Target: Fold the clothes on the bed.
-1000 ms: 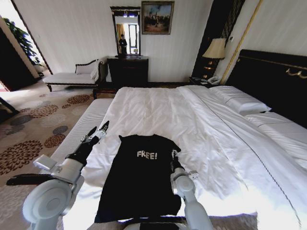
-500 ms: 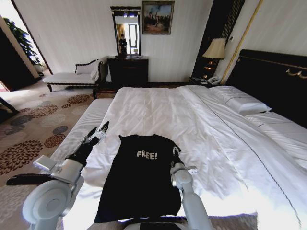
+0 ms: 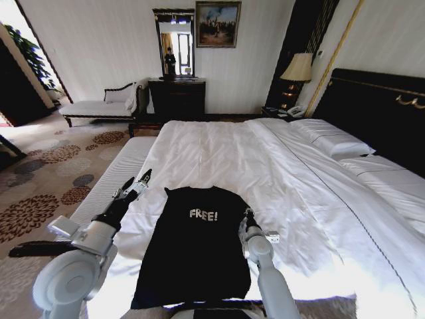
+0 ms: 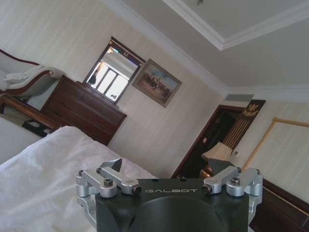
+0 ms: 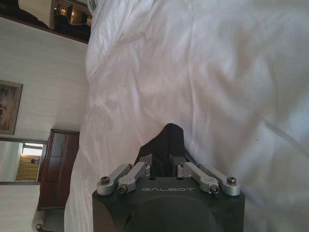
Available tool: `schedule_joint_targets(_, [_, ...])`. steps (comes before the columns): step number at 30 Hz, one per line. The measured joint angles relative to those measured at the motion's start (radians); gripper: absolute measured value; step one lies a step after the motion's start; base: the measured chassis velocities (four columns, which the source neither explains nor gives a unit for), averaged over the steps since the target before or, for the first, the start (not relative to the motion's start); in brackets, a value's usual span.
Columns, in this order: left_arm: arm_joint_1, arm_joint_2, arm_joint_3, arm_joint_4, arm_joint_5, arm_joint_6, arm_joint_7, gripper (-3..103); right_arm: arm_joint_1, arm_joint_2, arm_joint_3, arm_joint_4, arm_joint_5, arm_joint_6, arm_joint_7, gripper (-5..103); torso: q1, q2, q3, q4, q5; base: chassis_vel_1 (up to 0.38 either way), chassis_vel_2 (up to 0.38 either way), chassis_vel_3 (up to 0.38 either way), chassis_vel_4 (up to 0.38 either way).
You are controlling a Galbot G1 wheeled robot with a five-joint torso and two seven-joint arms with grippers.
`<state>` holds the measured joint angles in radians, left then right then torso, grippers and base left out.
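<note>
The black soft-fabric T-shirt (image 3: pixel 192 249) with white "FREE!" lettering lies flat at 6 o'clock on the large white-sheeted bed (image 3: pixel 279 173). The right gripper (image 3: pixel 249 216) is closing on its 3 o'clock edge; the left gripper (image 3: pixel 137 183) hovers spread wide at 9 o'clock.

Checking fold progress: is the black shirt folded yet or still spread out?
Spread out. The shirt lies flat on the bed, full length visible, lettering face up, no part doubled over.

Soft matt black cloth T-shirt (image 3: pixel 192 252); smooth white cotton-looking bed (image 3: pixel 219 156) linen; possibly lacquered dark wood headboard (image 3: pixel 378 109).
</note>
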<state>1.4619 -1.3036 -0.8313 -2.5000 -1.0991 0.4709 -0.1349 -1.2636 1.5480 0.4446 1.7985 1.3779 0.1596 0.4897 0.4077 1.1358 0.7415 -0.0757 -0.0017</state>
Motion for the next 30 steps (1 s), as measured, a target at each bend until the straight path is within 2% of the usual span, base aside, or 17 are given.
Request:
schedule_joint_targets(2, [0.000,0.000,-0.001,0.000,0.000,-0.001,0.000,100,-0.009,0.000,-0.006,0.005,-0.004,-0.001,-0.001,10,0.000,0.000,0.000,0.0000,0.0000,0.000,0.000,0.000,0.000])
schedule_joint_targets(3, [0.000,0.000,-0.001,0.000,0.000,-0.001,0.000,100,-0.009,0.000,-0.006,0.005,-0.004,-0.001,-0.001,10,0.000,0.000,0.000,0.0000,0.0000,0.000,0.000,0.000,0.000])
schedule_joint_targets(5, [0.000,0.000,-0.001,0.000,-0.001,-0.001,0.000,100,-0.015,0.000,-0.012,0.010,-0.008,-0.003,-0.002,2,0.000,0.000,0.000,0.0000,0.0000,0.000,0.000,0.000,0.000])
schedule_joint_targets(13, [-0.004,0.005,-0.001,0.000,-0.001,-0.002,0.000,100,-0.009,-0.021,-0.016,0.013,-0.049,-0.005,-0.036,0,0.000,0.000,0.000,0.0001,-0.0001,0.000,0.000,0.000,0.000])
schedule_joint_targets(16, [-0.005,0.006,-0.002,0.000,-0.002,-0.003,0.000,100,-0.019,-0.036,-0.016,0.020,-0.126,0.001,-0.113,0,0.000,0.000,0.000,0.0001,-0.0001,0.000,0.000,0.000,0.000])
schedule_joint_targets(17, [-0.005,0.006,-0.002,0.000,-0.002,-0.003,0.000,100,-0.019,-0.036,-0.016,0.020,-0.126,0.001,-0.113,0,0.000,0.000,0.000,0.0001,-0.0001,0.000,0.000,0.000,0.000])
schedule_joint_targets(19, [-0.005,0.004,-0.001,0.000,-0.002,-0.004,0.000,100,-0.046,-0.051,-0.024,0.028,-0.214,0.007,-0.202,0,0.000,0.000,0.000,-0.0001,0.0000,0.000,0.000,0.000,0.000])
schedule_joint_targets(21, [-0.007,-0.001,0.002,0.000,-0.001,-0.005,0.000,100,-0.065,-0.059,-0.034,0.022,-0.283,0.015,-0.249,0,0.000,0.000,0.000,0.0000,-0.0002,0.000,0.000,0.000,0.000])
schedule_joint_targets(28, [-0.007,-0.008,0.006,0.000,0.002,-0.006,0.000,100,-0.079,-0.056,-0.043,-0.020,-0.333,0.022,-0.244,-1,0.000,0.000,0.000,0.0001,0.0000,0.000,0.000,0.000,0.000])
schedule_joint_targets(30, [-0.004,-0.008,0.003,0.000,0.003,-0.009,0.001,100,-0.078,-0.054,-0.042,-0.039,-0.340,0.022,-0.232,9,0.000,0.000,0.000,0.0000,0.0000,0.000,0.000,0.000,0.000])
